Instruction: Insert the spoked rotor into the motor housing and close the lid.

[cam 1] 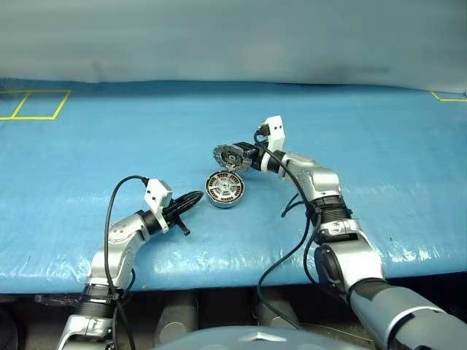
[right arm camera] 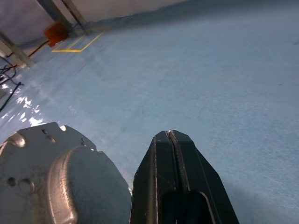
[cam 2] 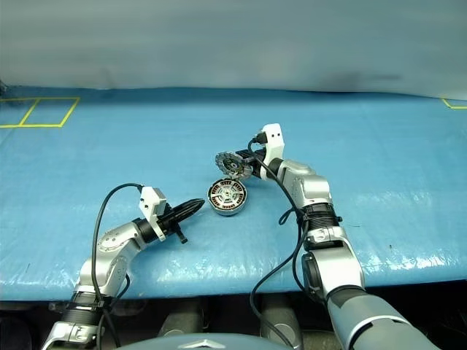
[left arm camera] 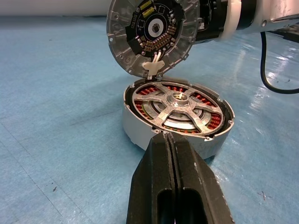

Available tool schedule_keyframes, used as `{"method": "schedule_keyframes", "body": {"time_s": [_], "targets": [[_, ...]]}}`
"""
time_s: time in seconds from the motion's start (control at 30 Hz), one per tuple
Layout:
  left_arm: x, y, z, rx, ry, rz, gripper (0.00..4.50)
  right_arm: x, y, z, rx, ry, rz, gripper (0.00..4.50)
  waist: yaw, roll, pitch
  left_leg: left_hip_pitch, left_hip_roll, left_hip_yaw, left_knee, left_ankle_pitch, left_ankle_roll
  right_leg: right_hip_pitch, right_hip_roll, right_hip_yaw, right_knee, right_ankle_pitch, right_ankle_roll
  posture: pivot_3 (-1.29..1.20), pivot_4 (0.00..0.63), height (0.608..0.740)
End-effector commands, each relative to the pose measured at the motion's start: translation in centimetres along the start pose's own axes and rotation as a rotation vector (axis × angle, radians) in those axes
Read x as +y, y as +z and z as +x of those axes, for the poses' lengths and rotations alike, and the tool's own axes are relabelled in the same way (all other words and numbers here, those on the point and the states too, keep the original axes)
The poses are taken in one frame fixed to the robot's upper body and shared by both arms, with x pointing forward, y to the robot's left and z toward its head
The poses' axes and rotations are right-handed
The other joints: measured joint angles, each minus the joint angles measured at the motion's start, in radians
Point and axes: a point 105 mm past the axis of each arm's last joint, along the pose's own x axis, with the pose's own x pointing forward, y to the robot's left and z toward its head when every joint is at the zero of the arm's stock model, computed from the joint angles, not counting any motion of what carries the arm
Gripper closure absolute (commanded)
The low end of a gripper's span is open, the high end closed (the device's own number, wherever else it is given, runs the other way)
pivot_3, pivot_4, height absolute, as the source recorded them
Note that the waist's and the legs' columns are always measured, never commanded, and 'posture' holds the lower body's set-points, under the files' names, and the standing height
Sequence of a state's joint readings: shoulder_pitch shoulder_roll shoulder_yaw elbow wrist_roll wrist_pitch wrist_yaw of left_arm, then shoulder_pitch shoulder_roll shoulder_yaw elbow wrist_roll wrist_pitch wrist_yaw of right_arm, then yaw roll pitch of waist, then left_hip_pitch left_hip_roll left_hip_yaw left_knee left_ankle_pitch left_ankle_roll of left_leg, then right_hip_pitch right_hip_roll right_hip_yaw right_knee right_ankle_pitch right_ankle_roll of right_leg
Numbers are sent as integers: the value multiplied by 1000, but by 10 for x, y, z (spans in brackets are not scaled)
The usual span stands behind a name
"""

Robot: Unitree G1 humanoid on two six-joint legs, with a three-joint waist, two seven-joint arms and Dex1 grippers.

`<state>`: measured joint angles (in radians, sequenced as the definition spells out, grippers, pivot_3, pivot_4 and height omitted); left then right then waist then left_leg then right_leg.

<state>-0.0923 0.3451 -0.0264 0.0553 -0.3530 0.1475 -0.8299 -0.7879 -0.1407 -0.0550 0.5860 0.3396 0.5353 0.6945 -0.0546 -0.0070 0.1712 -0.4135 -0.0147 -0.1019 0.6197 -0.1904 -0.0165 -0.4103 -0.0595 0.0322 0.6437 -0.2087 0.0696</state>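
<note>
Dark-ringed silver-spoked rotor [left arm camera: 176, 106] is sitting inside the grey copper-wound motor housing [cam 1: 225, 189]. R gripper [cam 1: 246, 160], jaws shut on nothing, is propping the grey ribbed metal lid [left arm camera: 152, 35] tilted at housing's 12 o'clock. L gripper [cam 1: 195, 198] is idling empty, jaws shut, at 9 o'clock. Lid-closing step; next likely needs levelling + centring.

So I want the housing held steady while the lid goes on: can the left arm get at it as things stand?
Probably yes: the left gripper sits just beside the housing, bare mat between them, the lid tilted above its far edge.
</note>
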Motion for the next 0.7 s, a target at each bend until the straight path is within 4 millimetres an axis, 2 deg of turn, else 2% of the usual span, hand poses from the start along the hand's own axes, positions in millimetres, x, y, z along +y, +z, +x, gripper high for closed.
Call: {"method": "schedule_keyframes", "body": {"time_s": [0.03, 0.27, 0.47, 0.7], "targets": [[-1, 16, -2, -47, -4, 27, 4500, 24, 23, -3, -78, 141, -13, 4466, -1, 0, 0, 0, 0, 0, 0, 0, 0, 0, 0, 0, 0, 0, 0, 0, 150, 740], [0, 15, -8, -45, 3, -5, 4500, 51, 13, -15, -35, 289, -59, 4466, -4, 0, 0, 0, 0, 0, -1, 0, 0, 0, 0, 0, 0, 0, 1, 0, 150, 740], [2, 13, -12, -40, 16, -16, 4500, 54, -24, -17, 101, 264, -100, 4466, -4, 0, 0, 0, 0, 0, 0, 0, 0, 0, 0, 0, 0, -2, 1, 0, 150, 740], [3, 13, -14, -37, 22, -19, 4500, 57, -53, -21, 199, 237, -163, 4466, -4, 0, 0, 0, 0, 0, 0, 0, 0, 0, 0, 0, 0, -2, 1, 0, 150, 740]]}}
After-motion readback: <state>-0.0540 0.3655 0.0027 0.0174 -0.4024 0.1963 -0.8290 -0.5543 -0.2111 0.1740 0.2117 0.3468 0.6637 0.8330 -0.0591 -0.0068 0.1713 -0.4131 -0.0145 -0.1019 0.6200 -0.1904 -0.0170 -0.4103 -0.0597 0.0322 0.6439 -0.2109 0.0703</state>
